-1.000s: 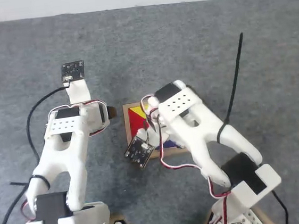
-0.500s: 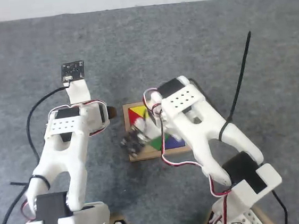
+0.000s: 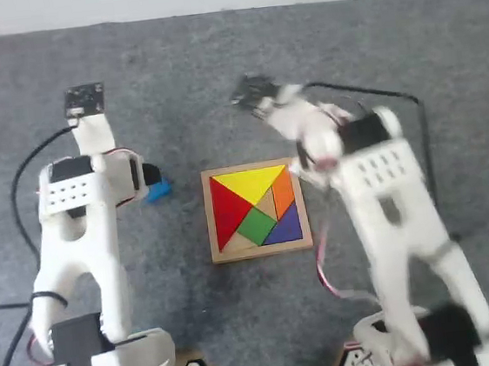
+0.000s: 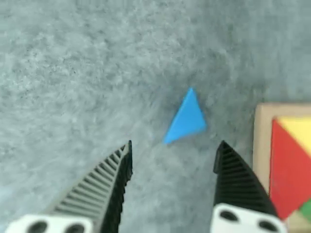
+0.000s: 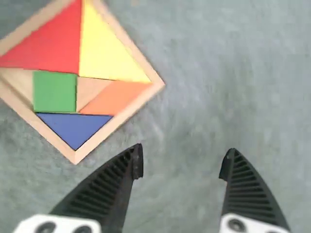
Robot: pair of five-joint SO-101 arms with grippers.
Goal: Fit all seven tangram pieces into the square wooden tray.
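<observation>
One square wooden tray (image 3: pixel 260 250) sits ahead of the right pincer (image 5: pixel 185 148). Five coloured pieces lie in it. Three are triangles: one red triangle (image 3: pixel 227 209), one yellow triangle (image 3: pixel 252 184) and one dark blue triangle (image 3: pixel 286 227). The other two are one green square (image 3: pixel 256 225) and one orange four-sided piece (image 3: pixel 284 196). Two wood-coloured patches (image 5: pixel 92 92) show among them (bare tray floor or unpainted pieces, I cannot tell which). One more piece, a light blue triangle (image 4: pixel 185 118), lies on the table (image 3: pixel 216 81) just ahead of the left pincer (image 4: pixel 175 143), outside the tray. That makes six coloured pieces, four of them triangles. There are two pincers, each with two black ribbed fingers (image 4: pixel 104 194) spread apart.
</observation>
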